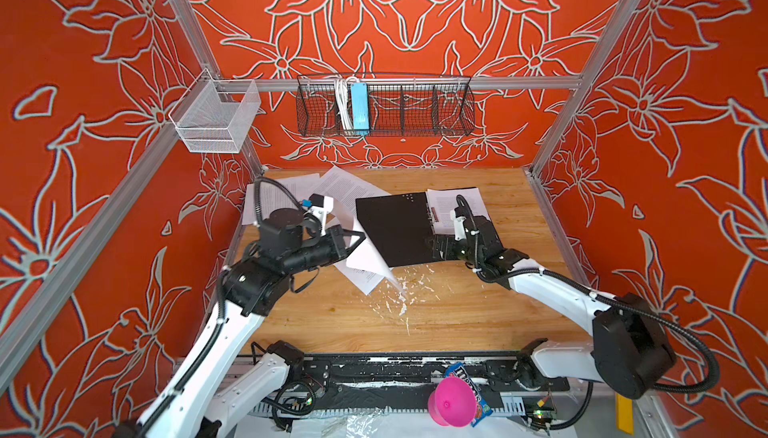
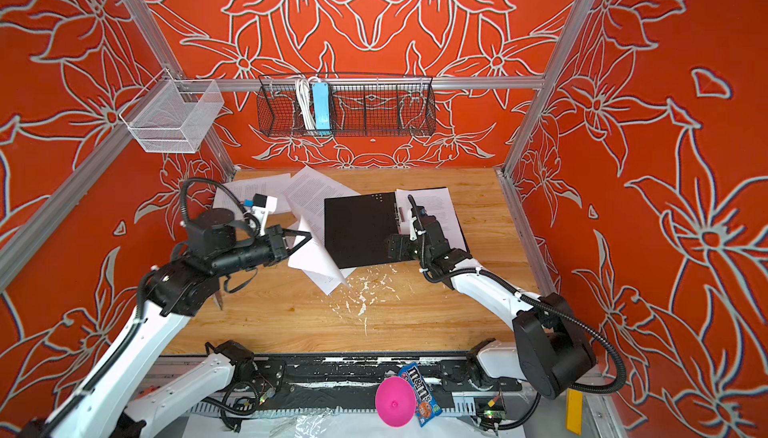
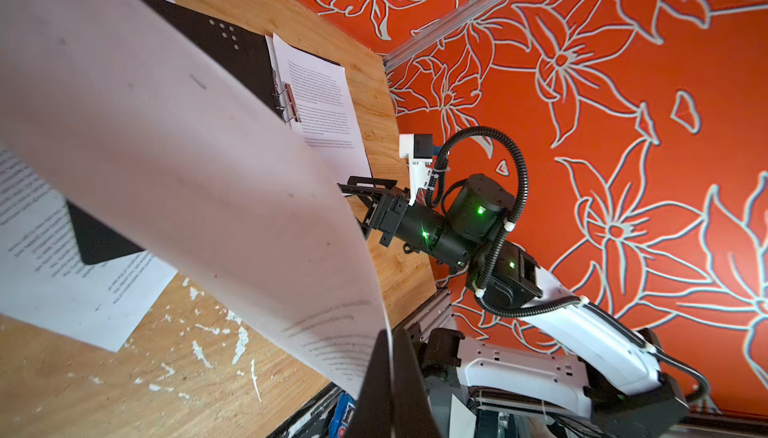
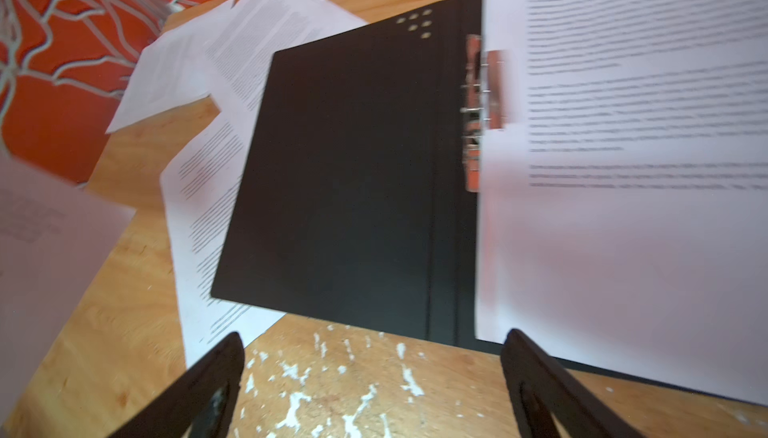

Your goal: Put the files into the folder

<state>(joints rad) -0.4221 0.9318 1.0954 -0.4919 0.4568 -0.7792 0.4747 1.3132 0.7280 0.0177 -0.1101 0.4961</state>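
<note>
Bright, even light on my table, shadows faint and soft, orange walls bowed toward the edges in both top views, sheet near my left wrist camera blurred, right wrist view smeared, its printed lines soft.

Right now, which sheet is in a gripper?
The curled sheet pinched in the left gripper, raised beside the open folder. The other sheets lie flat, on the table or in the folder.
</note>
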